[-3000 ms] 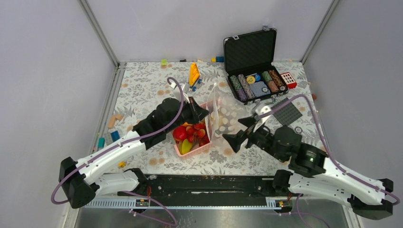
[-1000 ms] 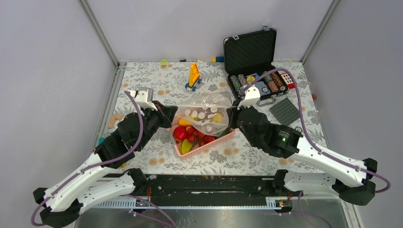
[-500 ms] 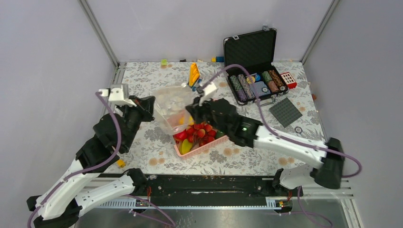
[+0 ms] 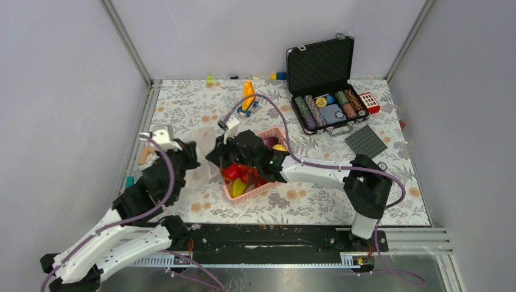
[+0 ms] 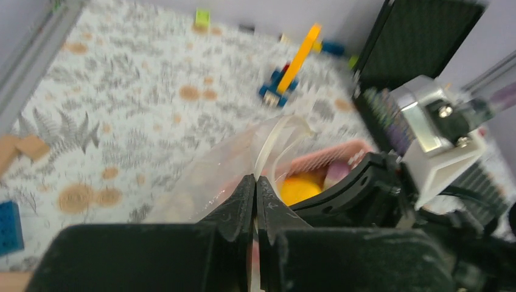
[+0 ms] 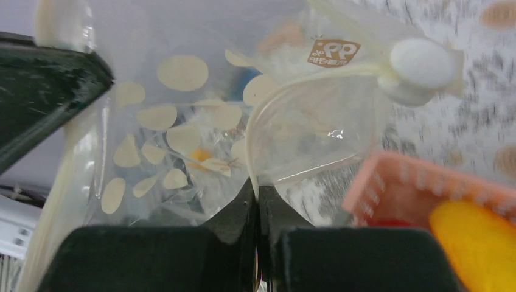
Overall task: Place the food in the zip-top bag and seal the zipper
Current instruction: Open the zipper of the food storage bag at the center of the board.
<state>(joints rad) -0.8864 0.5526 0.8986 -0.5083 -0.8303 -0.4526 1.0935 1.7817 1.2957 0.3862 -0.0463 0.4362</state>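
The clear zip-top bag (image 4: 201, 137) with pale dots (image 6: 182, 73) hangs left of the pink basket (image 4: 268, 188), stretched between both grippers. My left gripper (image 4: 193, 153) is shut on the zipper strip (image 5: 271, 146) at the bag's mouth. My right gripper (image 4: 213, 159) reaches across the basket and is shut on the same strip (image 6: 252, 146) from the other side. A white slider (image 6: 420, 64) sits on the zipper. The food stays in the basket: red (image 4: 234, 172), yellow (image 4: 239, 187) and another yellow piece (image 5: 301, 188).
An open black case of poker chips (image 4: 328, 109) stands at the back right, with a grey baseplate (image 4: 365, 143) beside it. A yellow toy vehicle (image 4: 247, 97) is at the back centre. Small blocks (image 4: 129, 181) lie along the left edge.
Both arms have carried the bag leftward, from over the basket to its left side. The right arm now stretches far across the table. Both grippers stay shut on the bag.
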